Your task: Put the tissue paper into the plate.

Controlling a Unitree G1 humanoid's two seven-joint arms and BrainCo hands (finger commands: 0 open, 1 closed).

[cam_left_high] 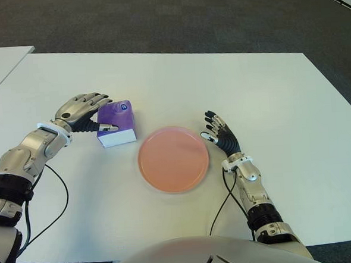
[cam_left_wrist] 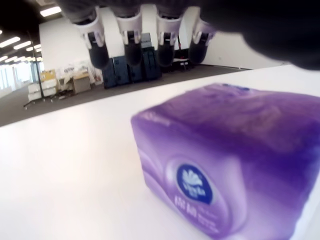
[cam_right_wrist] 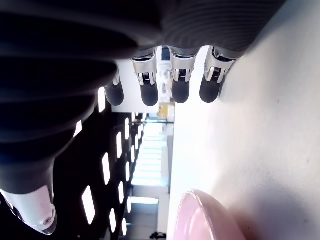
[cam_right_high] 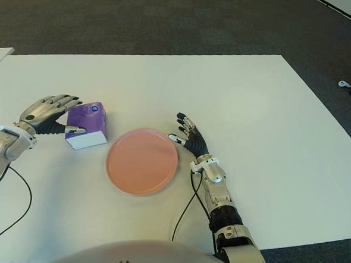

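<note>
Fingers (cam_left_high: pixel 96 99) of the left hand (cam_left_high: pixel 79 110) are spread and arched over the far left side of the tissue pack (cam_left_high: pixel 116 123), holding nothing yet. That purple pack lies on the bench (cam_left_high: pixel 178 77), just left of the pink plate (cam_left_high: pixel 173 159). A good grasp probably wants thumb and fingers closing on opposite sides before lifting rightward. Beside the plate's right rim, the right hand (cam_left_high: pixel 221 134) shows open and empty.

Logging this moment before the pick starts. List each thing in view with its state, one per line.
Tissue pack: on the table, left of the plate, not grasped.
Plate: pink, empty, flat on the table.
Left hand: open, fingers extended over the pack's left side.
Right hand: open, holds nothing, right of the plate.
</note>
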